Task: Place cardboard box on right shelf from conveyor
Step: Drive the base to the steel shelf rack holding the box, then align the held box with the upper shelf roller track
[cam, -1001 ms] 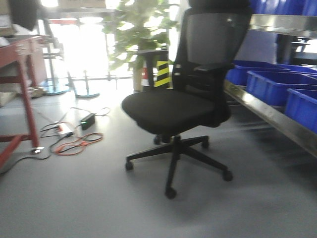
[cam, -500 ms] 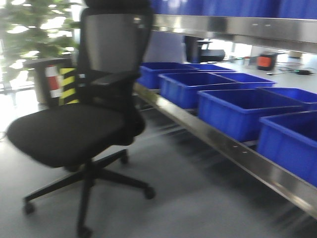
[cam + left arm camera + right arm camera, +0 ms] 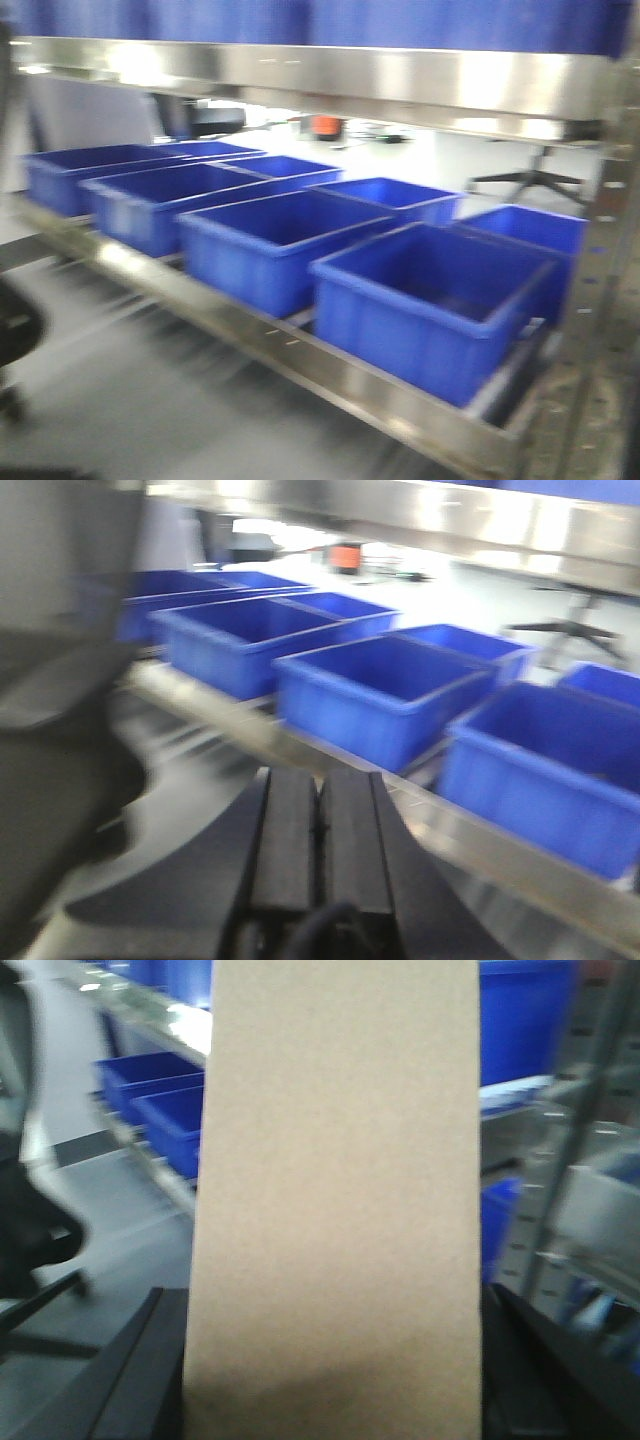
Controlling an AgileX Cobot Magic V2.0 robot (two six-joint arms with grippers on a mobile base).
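Observation:
The cardboard box, plain tan and tall, fills the middle of the right wrist view. My right gripper is shut on it, with a black finger against each side. The right shelf, stainless steel with a reflective front lip and a perforated upright, spans the front view. My left gripper is shut with nothing in it, and the shelf lip lies just beyond its tips. The conveyor is out of view.
Several blue plastic bins stand in a row on the lower shelf level, also seen as blue bins from the left wrist. An upper steel level runs overhead. A black office chair stands left on the grey floor.
The front view has swung right: the office chair slid off the left edge and the steel shelf with its blue bins now fills the frame, closer than before.

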